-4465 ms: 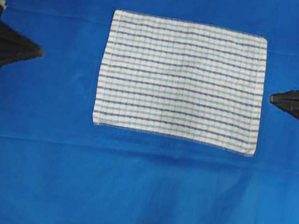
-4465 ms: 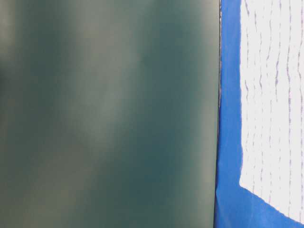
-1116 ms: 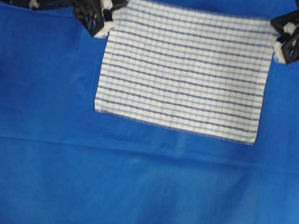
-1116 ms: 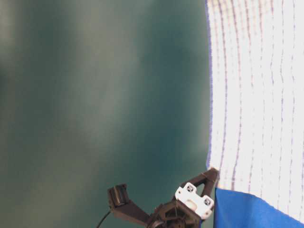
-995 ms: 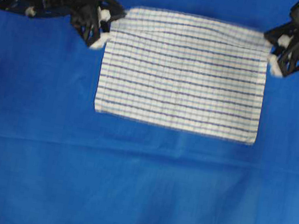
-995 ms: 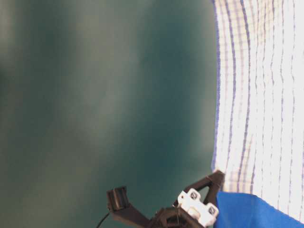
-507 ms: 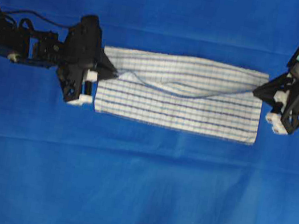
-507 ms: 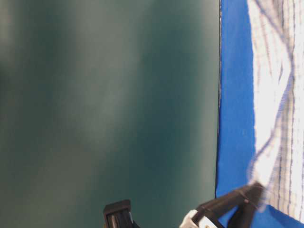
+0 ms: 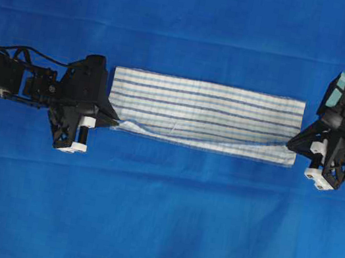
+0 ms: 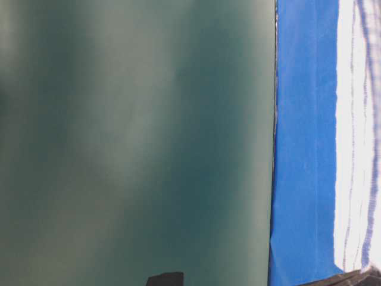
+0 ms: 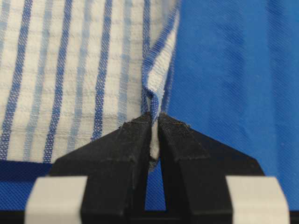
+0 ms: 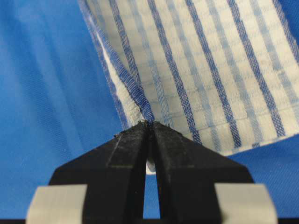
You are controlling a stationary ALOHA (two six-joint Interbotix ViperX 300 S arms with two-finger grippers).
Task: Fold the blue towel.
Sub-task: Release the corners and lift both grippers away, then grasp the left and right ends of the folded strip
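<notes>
The blue towel (image 9: 205,115), white with thin blue stripes, lies folded in half as a long narrow band across the middle of the overhead view. My left gripper (image 9: 116,122) is shut on the towel's near-left corner; the left wrist view shows the corner of the towel (image 11: 156,88) pinched in my left gripper (image 11: 154,122). My right gripper (image 9: 290,144) is shut on the near-right corner; the right wrist view shows that corner of the towel (image 12: 135,95) pinched in my right gripper (image 12: 150,125). The towel's bright edge (image 10: 357,143) shows in the table-level view.
A large plain blue cloth (image 9: 156,220) covers the whole table under the towel, with soft creases near the front. A dark green wall (image 10: 137,143) fills most of the table-level view.
Both grippers have carried the towel's far corners toward the near edge and down. The raised, sagging top layer now lies nearly flat over the lower half, leaving a narrower band.
</notes>
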